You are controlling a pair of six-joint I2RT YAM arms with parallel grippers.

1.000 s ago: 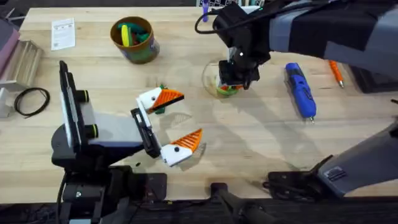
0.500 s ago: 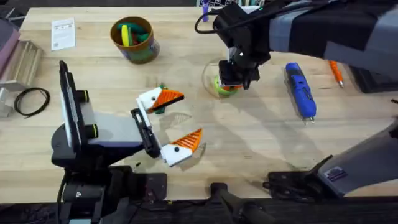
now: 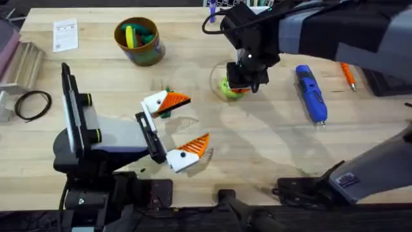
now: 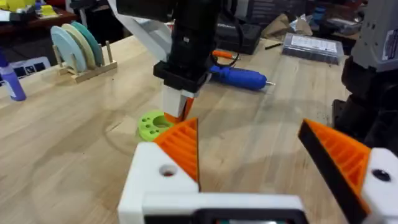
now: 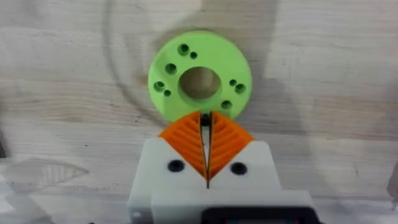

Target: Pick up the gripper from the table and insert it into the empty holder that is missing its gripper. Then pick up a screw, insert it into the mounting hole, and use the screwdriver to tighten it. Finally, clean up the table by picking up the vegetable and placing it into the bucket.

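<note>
Barely settled lower on the lime-green ring (image 5: 199, 78) since a second ago. Left gripper (image 3: 187, 122) spread wide, vegetable (image 3: 165, 113) at its 10 o'clock. Right gripper (image 5: 205, 121) pressed together (perhaps pinching something tiny, unclear). Screwdriver (image 3: 311, 93) at its 3 o'clock. Best lifted straight up, without dragging the ring.

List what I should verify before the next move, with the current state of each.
1. Right pincer shut: ok, pads together at the lime-green disc's rim.
2. Anything held between its pads: cannot tell.
3. Left pincer open: ok.
4. Screwdriver lying free on the table: ok.
5. Bucket upright: ok, already holds items.
6. Vegetable free to grab: cannot tell, mostly hidden by the left pincer's finger.
</note>
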